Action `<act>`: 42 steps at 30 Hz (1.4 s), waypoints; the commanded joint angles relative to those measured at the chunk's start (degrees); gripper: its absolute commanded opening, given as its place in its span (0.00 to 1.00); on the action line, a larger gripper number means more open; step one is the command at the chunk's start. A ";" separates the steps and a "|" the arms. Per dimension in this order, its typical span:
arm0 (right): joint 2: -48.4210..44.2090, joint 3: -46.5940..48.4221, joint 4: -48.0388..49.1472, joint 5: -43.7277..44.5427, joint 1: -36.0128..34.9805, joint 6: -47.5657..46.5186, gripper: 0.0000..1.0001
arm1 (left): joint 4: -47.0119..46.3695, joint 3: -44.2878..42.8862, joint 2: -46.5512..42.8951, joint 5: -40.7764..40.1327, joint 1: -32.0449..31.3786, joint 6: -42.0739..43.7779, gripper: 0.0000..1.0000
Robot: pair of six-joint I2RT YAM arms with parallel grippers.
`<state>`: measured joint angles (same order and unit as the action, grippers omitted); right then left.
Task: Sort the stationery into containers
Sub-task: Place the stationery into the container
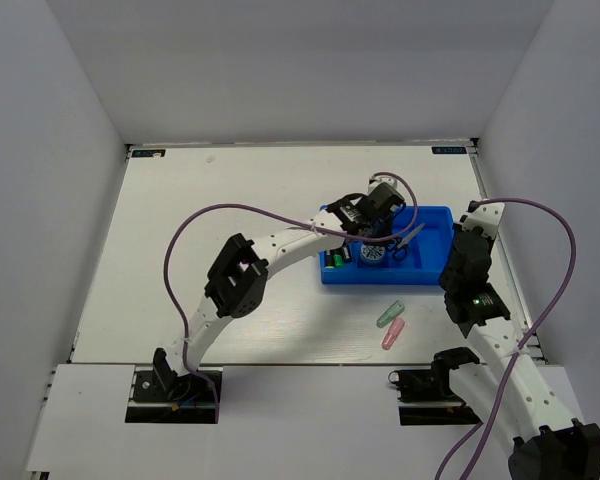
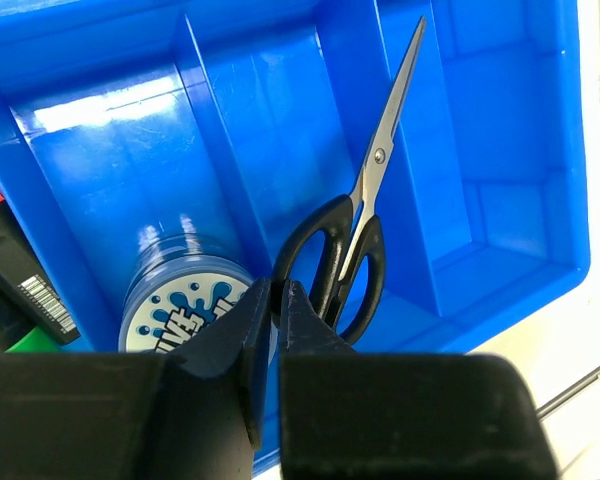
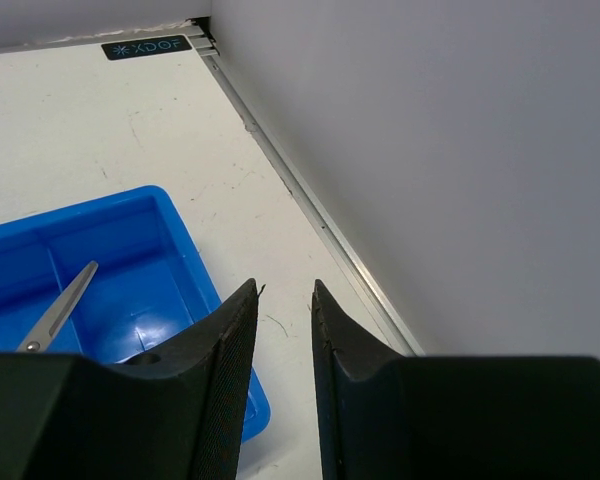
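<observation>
In the bin (image 2: 500,220), scissors (image 2: 372,175): handles low in a middle compartment, blades slanting up across a divider (image 2: 405,215), tip near the far wall. One compartment to the left, round tub standing against its divider. Further left, markers (image 2: 20,285), cut off by the frame edge, only a black body and slivers of orange and green showing. Right at the near handle loop, left gripper (image 2: 277,295), jaws almost together with a thin slit between. Cannot tell whether pinching the loop's rim or merely in front of it, the fingers hiding the handle's lower part. Just off the bin's right end, over the table (image 1: 200,220), right gripper (image 3: 285,290), jaws partly apart, nothing between them. Little room beyond: edge rail (image 3: 310,210) and wall (image 3: 430,150) close by. On the table just near of the bin and apart from it, green piece (image 1: 390,314) and pink piece (image 1: 393,336) side by side. Wide stretch of table from the bin to the left and far edges. From above, bin's far left part covered by the left arm (image 1: 280,250), gripper tips hidden there, bin contents too small to make out well.
</observation>
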<state>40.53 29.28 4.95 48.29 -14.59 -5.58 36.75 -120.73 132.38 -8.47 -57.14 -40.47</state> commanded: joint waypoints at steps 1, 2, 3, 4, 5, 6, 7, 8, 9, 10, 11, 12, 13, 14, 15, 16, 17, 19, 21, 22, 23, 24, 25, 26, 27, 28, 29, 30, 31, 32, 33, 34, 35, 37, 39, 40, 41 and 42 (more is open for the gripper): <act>-0.72 0.08 3.75 1.37 0.44 0.31 0.32 | -1.86 0.84 -6.25 -1.46 -0.42 0.83 0.00; -0.72 0.17 3.75 1.28 0.61 0.31 0.32 | -1.69 1.19 -6.60 -1.64 -0.42 1.35 0.00; -0.72 -0.01 3.75 1.28 0.44 0.22 0.32 | -1.95 1.89 -6.87 -1.90 -0.42 1.36 0.00; -0.63 0.08 3.75 1.28 0.61 0.31 0.32 | -2.21 2.25 -7.83 -2.34 -0.42 1.53 0.00; -0.72 -0.01 3.84 1.28 0.35 0.31 0.32 | -2.21 2.60 -8.01 -2.51 -0.34 2.05 0.00; -0.81 -0.01 3.75 1.19 0.44 0.40 0.32 | -2.65 3.04 -8.27 -3.13 -0.42 2.15 0.00; -0.72 0.08 3.75 1.36 0.44 0.31 0.32 | -2.39 3.13 -8.88 -3.13 -0.42 2.41 0.00; -0.81 -0.01 3.66 1.19 0.44 0.22 0.32 | -2.39 3.13 -8.89 -3.31 -0.34 2.50 0.00; -0.72 -0.01 3.75 1.02 0.44 0.22 0.32 | -2.47 2.87 -9.24 -3.31 -0.34 2.76 0.00; -0.63 -0.01 3.75 1.10 0.35 0.22 0.32 | -2.30 2.87 -9.24 -3.66 -0.25 2.94 0.00; -0.72 -0.01 3.84 1.28 0.26 0.22 0.32 | -2.21 2.43 -9.33 -3.66 -0.42 3.20 0.00; -0.72 -0.01 3.75 1.19 0.35 0.31 0.32 | -2.21 2.51 -9.42 -3.75 -0.34 3.46 0.00; -0.81 -0.01 3.84 1.02 0.35 0.31 0.32 | -1.95 2.43 -9.59 -4.18 -0.34 3.47 0.00; -0.63 -0.01 3.84 1.10 0.26 0.22 0.32 | -1.69 2.51 -9.94 -4.45 -0.42 3.64 0.00; -0.46 -0.10 3.75 0.84 0.44 0.31 0.32 | -1.60 2.43 -10.03 -4.62 -0.25 3.90 0.00; -0.54 -0.18 3.75 0.84 0.53 0.31 0.32 | -1.34 2.86 -10.47 -5.32 -0.33 3.99 0.00; -0.54 -0.10 3.84 0.92 0.44 0.22 0.32 | -1.33 3.21 -10.65 -5.42 -0.42 4.08 0.00; -0.54 -0.10 3.93 1.01 0.35 0.22 0.32 | -1.16 4.09 -11.17 -6.11 -0.42 4.43 0.00; -0.63 -0.10 3.84 1.01 0.35 0.31 0.32 | -0.90 5.23 -11.97 -6.47 -0.34 4.61 0.00; -0.63 -0.18 3.84 0.84 0.35 0.22 0.32 | -1.42 5.50 -12.40 -6.65 -0.51 4.87 0.00; -0.54 -0.19 3.93 0.75 0.26 0.31 0.32 | -0.99 5.42 -12.23 -6.82 -0.34 4.87 0.00; -0.46 -0.19 3.93 0.84 0.44 0.22 0.32 | -0.55 5.15 -12.14 -6.91 -0.42 4.96 0.00; -0.54 -0.27 3.93 0.92 0.44 0.14 0.32 | -0.45 4.80 -11.97 -7.00 -0.42 5.05 0.00; -0.63 -0.27 3.93 0.93 0.44 0.14 0.32 | 0.07 4.28 -11.71 -7.00 -0.42 5.14 0.00; -0.54 -0.19 3.93 0.84 0.44 0.22 0.32 | 0.51 3.92 -11.35 -7.09 -0.51 5.05 0.00; -0.54 -0.27 4.01 1.19 0.44 0.14 0.32 | 0.43 3.83 -11.18 -7.09 -0.51 5.05 0.00; -0.54 -0.27 4.10 1.10 0.44 0.22 0.32 | 0.51 3.75 -11.18 -6.91 -0.51 4.96 0.00; -0.54 -0.27 4.02 1.01 0.44 0.22 0.32 | 0.60 3.66 -10.65 -6.91 -0.69 4.87 0.00; -0.63 -0.19 4.01 1.01 0.70 0.22 0.32 | 0.60 3.48 -10.56 -6.91 -0.77 4.87 0.00; -0.72 -0.27 4.01 1.01 0.62 0.14 0.32 | 1.04 3.22 -10.21 -6.82 -0.77 4.79 0.00; -0.81 -0.27 4.01 1.01 0.53 0.22 0.32 | 1.13 2.87 -9.95 -6.91 -0.86 4.52 0.00; -0.72 -0.36 4.10 1.10 0.61 0.14 0.32 | 1.39 2.60 -9.86 -6.91 -0.95 4.69 0.00; -0.72 -0.27 4.19 1.19 0.61 0.14 0.32 | 1.91 2.78 -9.86 -6.91 -0.86 4.52 0.00; -0.72 -0.27 4.36 1.01 0.61 0.14 0.32 | 1.48 2.51 -9.51 -6.91 -0.86 4.70 0.00; -0.81 -0.36 4.19 1.10 0.70 0.05 0.32 | 1.57 2.69 -9.42 -6.91 -0.86 4.52 0.01; -0.81 -0.27 4.28 1.19 0.44 0.05 0.32 | 1.48 2.52 -9.24 -6.74 -0.78 4.61 0.01; -0.89 -0.27 4.19 1.19 0.35 0.13 0.32 | 1.74 2.43 -9.33 -6.82 -0.95 4.61 0.03; -0.90 -0.19 4.28 1.10 0.44 0.14 0.32 | 1.57 2.25 -9.24 -6.82 -0.95 4.43 0.03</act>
<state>40.49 29.12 5.04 48.25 -14.26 -5.61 38.63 -115.77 125.89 -14.44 -57.67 -35.99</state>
